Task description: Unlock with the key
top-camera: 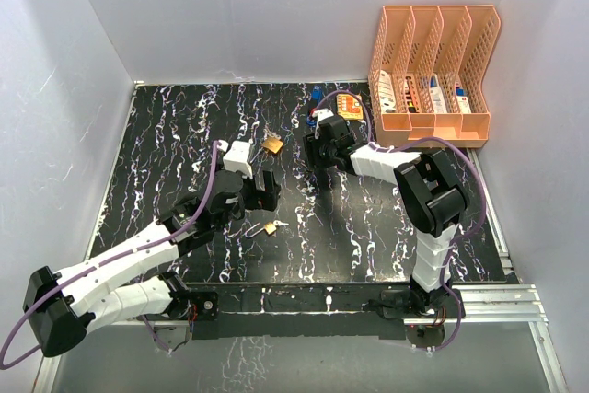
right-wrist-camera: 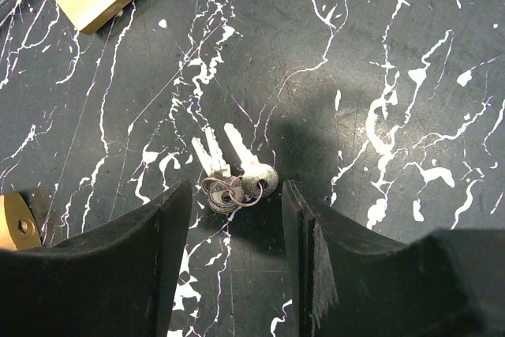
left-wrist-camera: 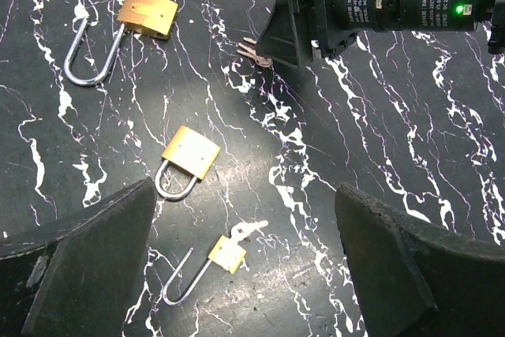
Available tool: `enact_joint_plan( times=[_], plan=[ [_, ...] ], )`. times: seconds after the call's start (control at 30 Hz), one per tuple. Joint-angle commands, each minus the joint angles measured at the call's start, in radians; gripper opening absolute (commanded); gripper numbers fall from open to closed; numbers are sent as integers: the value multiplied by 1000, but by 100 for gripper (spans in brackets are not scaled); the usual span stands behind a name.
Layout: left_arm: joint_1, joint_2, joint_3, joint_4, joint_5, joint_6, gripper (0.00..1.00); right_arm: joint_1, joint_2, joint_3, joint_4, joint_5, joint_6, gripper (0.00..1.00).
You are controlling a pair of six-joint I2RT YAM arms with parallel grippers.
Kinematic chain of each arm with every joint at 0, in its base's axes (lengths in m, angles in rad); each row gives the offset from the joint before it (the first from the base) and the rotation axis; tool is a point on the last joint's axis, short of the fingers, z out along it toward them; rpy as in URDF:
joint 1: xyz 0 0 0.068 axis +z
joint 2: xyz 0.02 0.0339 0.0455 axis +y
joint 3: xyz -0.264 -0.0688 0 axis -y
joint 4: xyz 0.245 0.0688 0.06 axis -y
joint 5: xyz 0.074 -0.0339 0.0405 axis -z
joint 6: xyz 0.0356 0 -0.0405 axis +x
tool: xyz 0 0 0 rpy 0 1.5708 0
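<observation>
Black white-veined table (top-camera: 166, 135), white walls (top-camera: 276, 16) on three sides. Left fingers (left-wrist-camera: 95, 262) wide over a brass padlock (left-wrist-camera: 191, 151); right fingers (right-wrist-camera: 118, 262) narrow, straddling the keys (right-wrist-camera: 234, 175).

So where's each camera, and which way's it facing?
Top external: above and behind, looking down at table; left arm, right arm show.
Left wrist: on left arm, facing down at three padlocks; own jaws show.
Right wrist: on right arm, facing down at keys between its jaws.
Shared: both wrists see the keys.
</observation>
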Motion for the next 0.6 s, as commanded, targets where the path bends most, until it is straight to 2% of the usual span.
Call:
enact_joint_plan(
  times=[0.0, 0.57],
  plan=[
    [4, -10, -5, -1, -21, -11, 95, -1, -5, 46, 19, 13, -36, 47],
    [5, 16, -3, -16, -32, -7, 96, 3, 33, 68, 13, -74, -101, 40]
  ],
)
